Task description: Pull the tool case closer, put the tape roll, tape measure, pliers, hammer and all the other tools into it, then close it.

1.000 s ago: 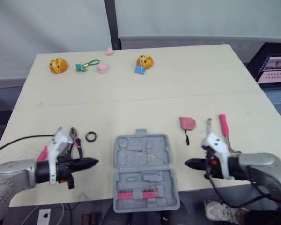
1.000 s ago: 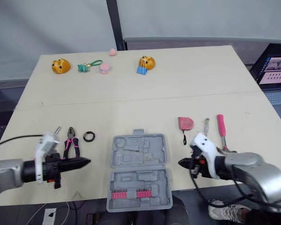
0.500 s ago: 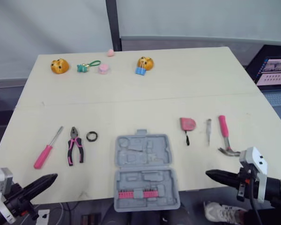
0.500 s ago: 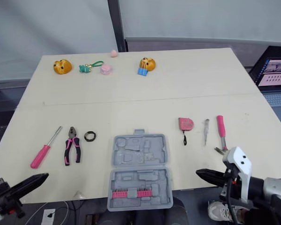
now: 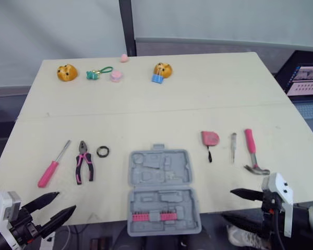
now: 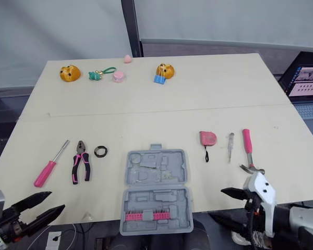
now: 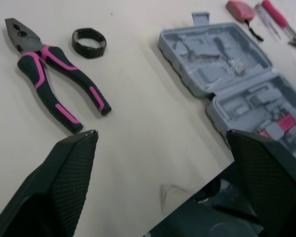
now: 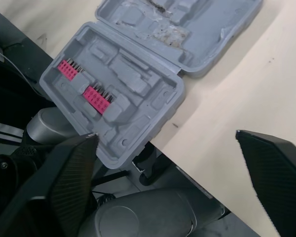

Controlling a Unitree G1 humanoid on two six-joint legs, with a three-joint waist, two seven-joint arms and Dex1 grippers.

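— Both arms have pulled back off the counter [image 5: 146, 114] since a second ago, and the fingers, pressed together half a second back, now stand spread. I have the left gripper [image 5: 56, 207] hanging above the near edge on the left, jaws apart and empty. The right gripper [image 5: 229, 204] is the same on the right.

— Where is the tool case?

— The tool case [image 5: 161, 192] lies at the middle of the near edge, between the two grippers. It is open and flat, and its near half, the one with the pink bit strip [image 5: 148, 216], overhangs the edge.

— And the tools?

— All of them are on the counter, outside the case. To its left I see the pliers [image 5: 84, 161], the tape roll [image 5: 102, 151] just beside their head, and the pink screwdriver [image 5: 53, 170] further left. To its right lie the tape measure [image 5: 209, 138], a thin grey tool [image 5: 232, 147] and the hammer [image 5: 252, 151], side by side and not touching.

— Anything beyond?

— Near the far edge, well apart from the tools, are an orange toy [image 5: 66, 72], a green keyring [image 5: 97, 73], a pink piece [image 5: 115, 76] and an orange figure [image 5: 161, 67] with a blue clip [image 5: 156, 78]. I see a laptop [image 5: 305, 78] off to the right.
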